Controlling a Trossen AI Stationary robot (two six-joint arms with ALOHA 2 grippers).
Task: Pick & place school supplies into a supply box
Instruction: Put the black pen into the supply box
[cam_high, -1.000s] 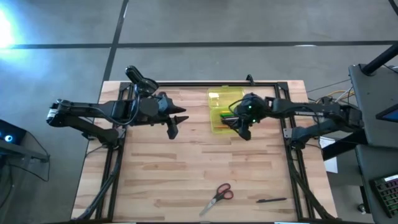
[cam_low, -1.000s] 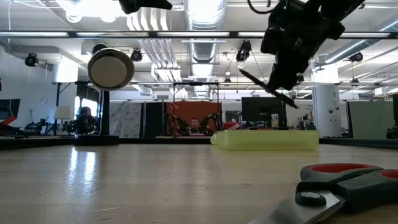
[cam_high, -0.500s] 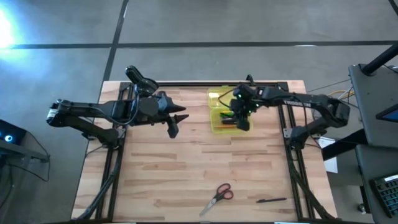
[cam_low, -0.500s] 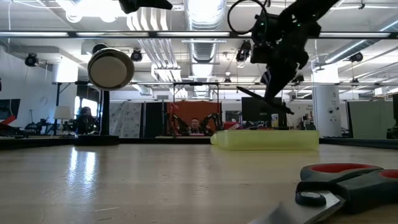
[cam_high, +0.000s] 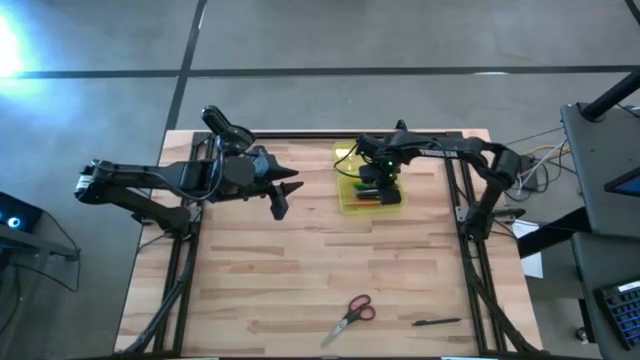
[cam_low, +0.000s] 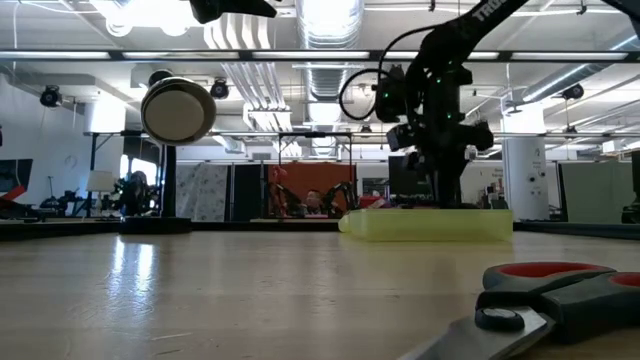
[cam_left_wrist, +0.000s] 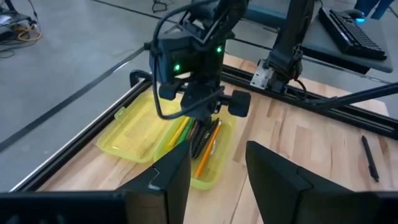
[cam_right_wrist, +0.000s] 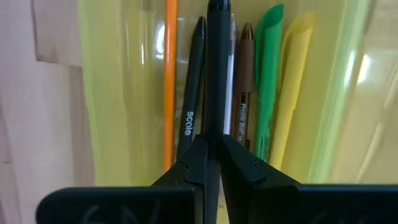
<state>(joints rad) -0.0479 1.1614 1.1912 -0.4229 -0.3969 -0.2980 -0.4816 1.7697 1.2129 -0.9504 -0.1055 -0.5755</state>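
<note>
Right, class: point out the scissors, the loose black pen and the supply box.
scissors (cam_high: 351, 315), high view, the blades' pivot.
loose black pen (cam_high: 437, 322), high view, mid-barrel.
supply box (cam_low: 400, 226), low view, its side wall.

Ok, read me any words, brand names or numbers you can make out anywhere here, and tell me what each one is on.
"scole": white print on the black pen lying in the supply box.
Print starting "Pre", rest too blurred to read: on the brown pen in the same box.
White letters on the right arm, cut off at the low view's top edge: not readable.
Nothing else carries readable text.
</note>
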